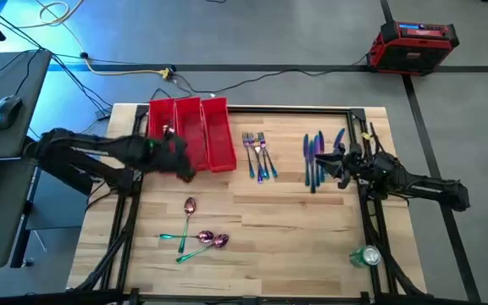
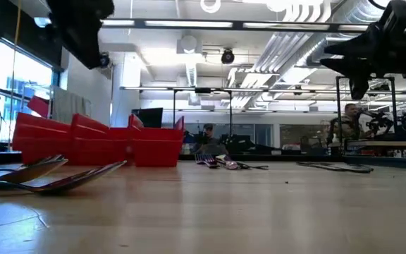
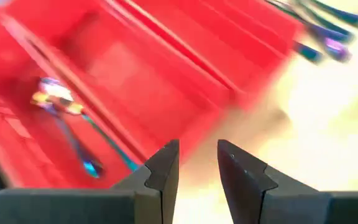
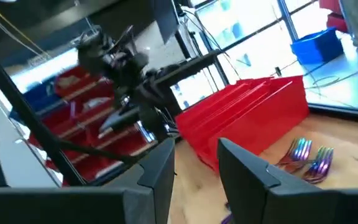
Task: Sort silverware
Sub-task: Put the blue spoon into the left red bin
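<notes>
The silverware lies in groups on the wooden table: forks [image 1: 259, 154] right of the red tray [image 1: 202, 135], knives [image 1: 315, 158] farther right, spoons [image 1: 198, 234] near the front. Two spoons [image 3: 61, 102] lie in the tray's left compartment. My left gripper [image 1: 181, 163] hovers open over the tray's near edge, nothing between its fingers [image 3: 197, 163]. My right gripper [image 1: 337, 161] hangs open above the table beside the knives, and it too holds nothing [image 4: 194, 163]. In the low view both grippers [image 2: 83, 32] [image 2: 361, 60] stand well above the tabletop.
A green round object [image 1: 365, 255] sits near the table's front right corner. The forks [image 4: 306, 155] lie between the two arms. A red case [image 1: 415, 44] and cables lie on the floor beyond the table.
</notes>
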Available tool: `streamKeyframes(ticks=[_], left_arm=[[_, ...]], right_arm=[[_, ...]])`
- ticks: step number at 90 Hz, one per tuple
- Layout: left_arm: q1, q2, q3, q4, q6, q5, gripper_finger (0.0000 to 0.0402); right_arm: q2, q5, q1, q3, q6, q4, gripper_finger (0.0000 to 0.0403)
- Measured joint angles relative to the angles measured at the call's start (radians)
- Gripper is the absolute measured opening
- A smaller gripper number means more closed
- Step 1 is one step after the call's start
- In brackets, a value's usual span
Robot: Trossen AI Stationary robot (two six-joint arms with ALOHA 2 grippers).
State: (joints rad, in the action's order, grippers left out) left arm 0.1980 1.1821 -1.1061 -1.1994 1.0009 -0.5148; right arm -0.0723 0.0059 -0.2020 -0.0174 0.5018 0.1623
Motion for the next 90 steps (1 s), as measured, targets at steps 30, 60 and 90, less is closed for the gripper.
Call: streamKeyframes(ticks=[30,60,90], left_arm=[[0.414,0.099,0.0,-0.015,0.558,-0.009,0.0092],[0.553,0.21,0.0,-0.018,0.831,0.081,0.0092],[0.499,0.299,0.02,-0.014,0.89,0.227,0.0094]], right_arm=[[-0.215,-0.088,0.135,0.0,-0.063,0.372,0.011],[-0.718,0.015,0.369,-0.081,-0.192,0.65,0.011],[-1.275,0.018,0.47,-0.326,-0.276,0.702,0.011]])
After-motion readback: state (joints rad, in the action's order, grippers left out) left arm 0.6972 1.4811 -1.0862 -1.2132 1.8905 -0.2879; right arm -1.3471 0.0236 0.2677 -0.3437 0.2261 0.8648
